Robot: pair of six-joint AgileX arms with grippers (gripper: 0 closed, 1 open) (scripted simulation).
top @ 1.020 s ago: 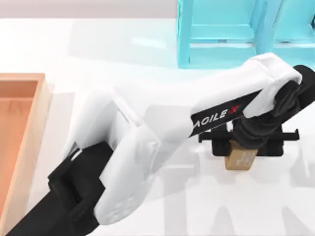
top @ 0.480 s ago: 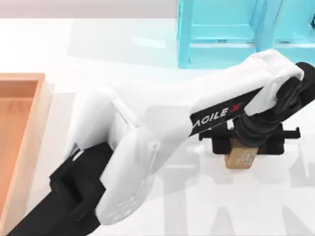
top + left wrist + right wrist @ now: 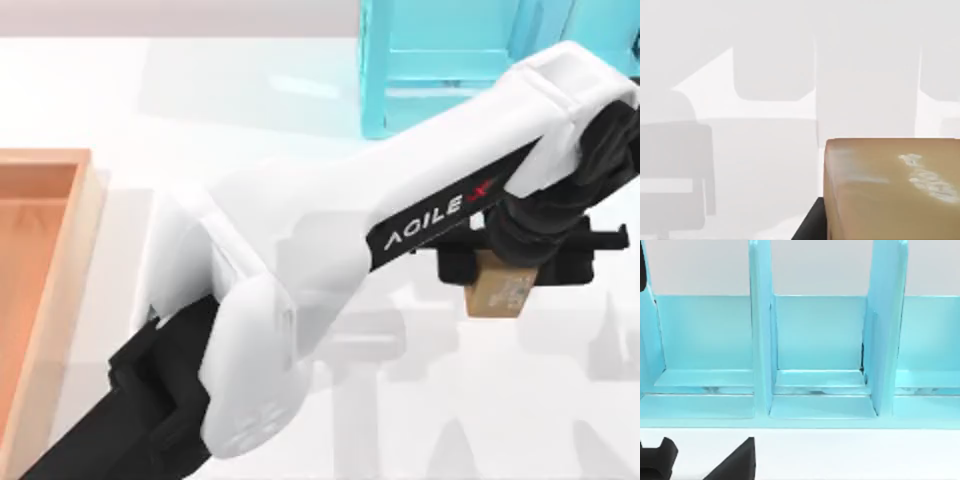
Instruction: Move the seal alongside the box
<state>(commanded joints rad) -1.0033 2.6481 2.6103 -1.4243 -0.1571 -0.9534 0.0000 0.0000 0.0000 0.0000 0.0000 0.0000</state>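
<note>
Top view: left hand (image 3: 515, 268) has lifted seal (image 3: 500, 291).

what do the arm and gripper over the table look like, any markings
The left arm has smooth, rounded white shells over black joints and a black base segment. A black band on its forearm reads AGILEX, white letters with a red X. The left gripper is black and boxy.

Seal (image 3: 500, 291): brown, wood-like block with a smooth satin face, rounded corners and faint pale, worn-looking markings (image 3: 930, 177). Box (image 3: 45, 290): matt orange-brown wooden floor with lighter tan wooden rim walls. Left arm (image 3: 330, 250): smooth white plastic-looking shells with a soft sheen; matt black at the base and wrist. Shelf structure (image 3: 820, 355): light blue, smooth and slightly glossy panels. Table (image 3: 120, 100): plain white, smooth, matt.
</note>
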